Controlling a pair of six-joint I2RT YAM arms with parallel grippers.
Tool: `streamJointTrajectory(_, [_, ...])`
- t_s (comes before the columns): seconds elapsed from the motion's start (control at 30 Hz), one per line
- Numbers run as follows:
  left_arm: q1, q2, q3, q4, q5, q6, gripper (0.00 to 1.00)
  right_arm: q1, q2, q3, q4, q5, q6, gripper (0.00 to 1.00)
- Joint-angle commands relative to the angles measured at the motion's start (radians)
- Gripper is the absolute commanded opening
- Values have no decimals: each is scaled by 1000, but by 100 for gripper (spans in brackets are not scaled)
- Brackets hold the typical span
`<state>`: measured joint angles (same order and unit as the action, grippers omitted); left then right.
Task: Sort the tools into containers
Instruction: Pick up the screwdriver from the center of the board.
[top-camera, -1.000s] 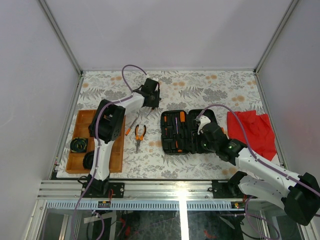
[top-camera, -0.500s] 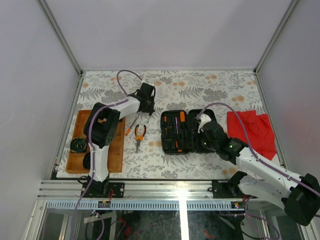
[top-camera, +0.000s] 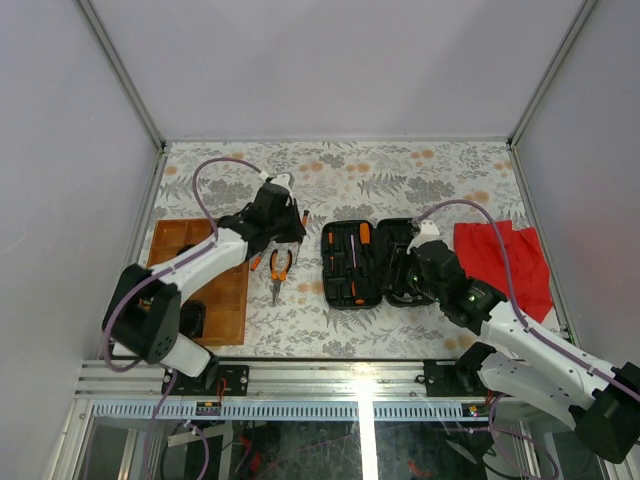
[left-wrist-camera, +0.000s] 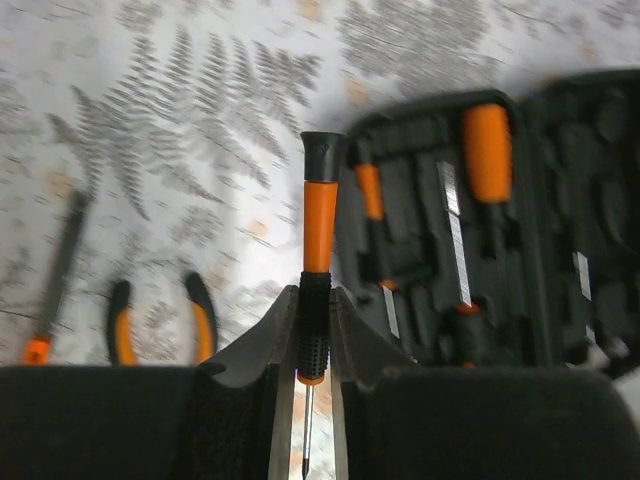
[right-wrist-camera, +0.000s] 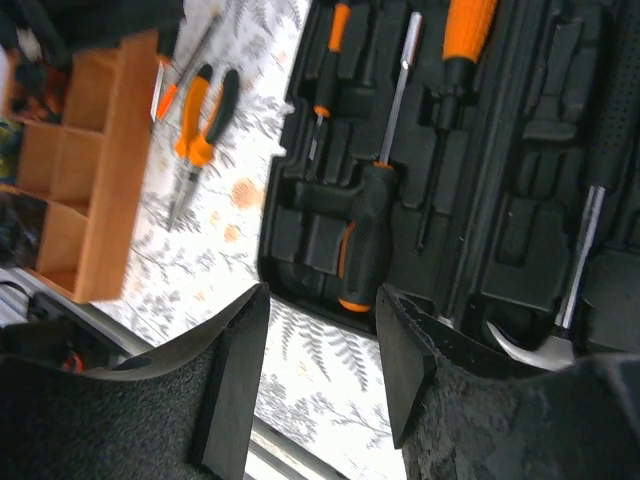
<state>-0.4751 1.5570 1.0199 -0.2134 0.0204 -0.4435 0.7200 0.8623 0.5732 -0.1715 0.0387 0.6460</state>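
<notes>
Tools show first from the left wrist, in a blurred picture. We see the left gripper (left-wrist-camera: 312, 345) closed narrow on a precision screwdriver (left-wrist-camera: 320, 215). Its black grip is pinched between the fingers (left-wrist-camera: 262, 345), its orange handle points away, and its thin tip points back toward the camera. Below it, orange-handled pliers (left-wrist-camera: 200, 320) lie on the fern-print cover. A slim driver (left-wrist-camera: 58, 265) lies left of them, and the open black tool case (left-wrist-camera: 410, 215) is to the right.

From the right wrist, we see the right gripper (right-wrist-camera: 320, 365) partly open, with nothing between its fingers (right-wrist-camera: 232, 375), above the near rim of the case. Inside the case sit a black-and-orange screwdriver (right-wrist-camera: 362, 245), slimmer drivers in their slots and a steel hammer (right-wrist-camera: 580, 250) at the right. The pliers lie beyond the case, and the wooden tray (right-wrist-camera: 120, 180) sits past them.

In the top view, we find the case near the middle of the table (top-camera: 400, 170), toward its near edge, with the pliers just left of it. The tray is by the left edge, toward the near-left corner, partly under the left arm. The left gripper hovers on the far side of the pliers, and the right one hangs over the case's right half. A red cloth (top-camera: 505, 262) lies by the right edge.
</notes>
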Motion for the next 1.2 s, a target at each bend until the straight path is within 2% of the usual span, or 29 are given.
streamJointTrajectory(0.0, [-103,-161,-94,88,11,-80,0,5,-14,32,174,38,159,54])
streamJointTrajectory(0.23, [-225,-382,-271,181,26,-192,0,6,25,23,334,-55,298,55])
streamJointTrajectory(0.37, [-299,-446,-333,254,10,-235,0,6,14,-24,445,-71,361,54])
streamJointTrajectory(0.7, [-391,-401,-312,331,4,-277,0,5,109,-22,528,-183,401,48])
streamJointTrajectory(0.93, [-433,-370,-284,340,-5,-274,0,5,115,-30,506,-165,423,40])
streamJointTrajectory(1.17, [-457,-380,-285,343,-30,-278,0,6,112,-29,451,-143,422,40])
